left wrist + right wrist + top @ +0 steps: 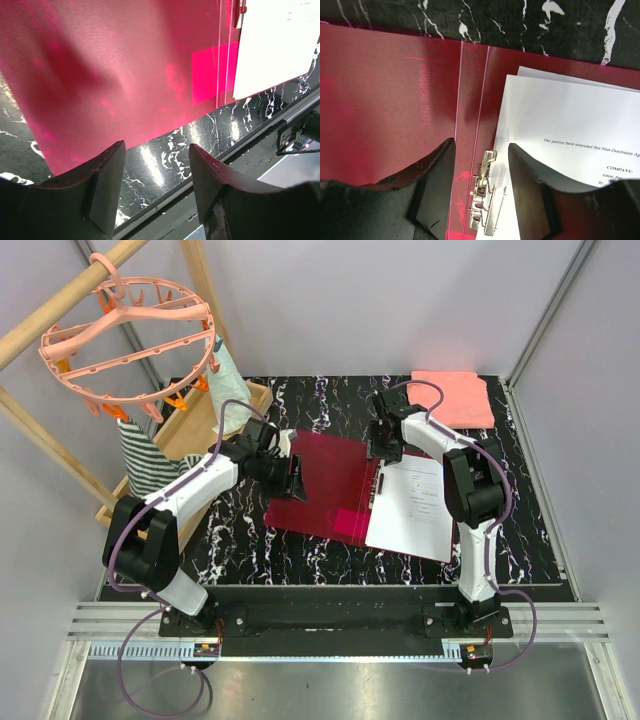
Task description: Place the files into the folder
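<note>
The red folder (322,490) lies open on the surface (240,540), the files (412,505) on its right half (beside its metal clip (485,200)). The left tool (156,150) and right tool (481,147) are both part open, holding nothing.

The worktop (240,540) is black with white marble veins, glossy enough to catch pale glare near the left pincer (295,478). Plain pale grey walls (400,300) close it in beyond and on both sides. Well left of that pincer stands a wooden rack (195,430) with slanted poles. A round salmon peg hanger (130,335) hangs from one pole (orange pegs along its rim), and a striped cloth (140,455) drapes below. Beyond and right of the right pincer (383,448), a folded pink cloth (455,395) lies at the far corner. An aluminium rail (560,620) runs along the near edge.
</note>
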Controlling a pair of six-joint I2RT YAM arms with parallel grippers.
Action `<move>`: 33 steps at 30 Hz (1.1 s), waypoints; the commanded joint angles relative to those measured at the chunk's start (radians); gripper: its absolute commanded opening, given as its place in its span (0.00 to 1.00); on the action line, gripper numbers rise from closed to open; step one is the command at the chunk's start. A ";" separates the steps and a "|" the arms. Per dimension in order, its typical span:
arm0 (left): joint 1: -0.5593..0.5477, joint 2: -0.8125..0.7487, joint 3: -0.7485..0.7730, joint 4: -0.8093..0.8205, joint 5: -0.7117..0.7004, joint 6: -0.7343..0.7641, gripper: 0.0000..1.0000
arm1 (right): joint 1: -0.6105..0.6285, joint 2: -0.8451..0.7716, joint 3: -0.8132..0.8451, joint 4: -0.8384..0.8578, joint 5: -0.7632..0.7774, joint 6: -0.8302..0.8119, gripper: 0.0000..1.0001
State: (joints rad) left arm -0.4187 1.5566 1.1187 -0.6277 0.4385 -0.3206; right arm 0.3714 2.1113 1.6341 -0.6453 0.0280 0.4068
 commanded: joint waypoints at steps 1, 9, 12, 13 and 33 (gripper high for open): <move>-0.009 -0.043 0.009 0.040 -0.012 -0.009 0.57 | 0.017 0.018 0.053 -0.039 0.036 0.015 0.55; -0.011 -0.064 0.007 0.040 -0.014 -0.008 0.64 | 0.024 0.029 0.061 -0.045 0.030 0.015 0.43; -0.011 -0.064 0.006 0.042 -0.012 -0.008 0.65 | 0.026 0.027 0.061 -0.043 0.027 0.015 0.38; -0.011 -0.063 0.006 0.040 -0.012 -0.008 0.65 | 0.026 0.027 0.061 -0.043 0.027 0.015 0.36; -0.011 -0.059 -0.016 0.066 -0.021 -0.015 0.65 | 0.052 -0.073 0.037 -0.065 0.055 -0.003 0.11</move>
State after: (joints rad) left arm -0.4267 1.5311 1.1164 -0.6079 0.4358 -0.3332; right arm 0.4038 2.1330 1.6642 -0.6968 0.0540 0.4122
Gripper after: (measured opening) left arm 0.646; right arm 0.153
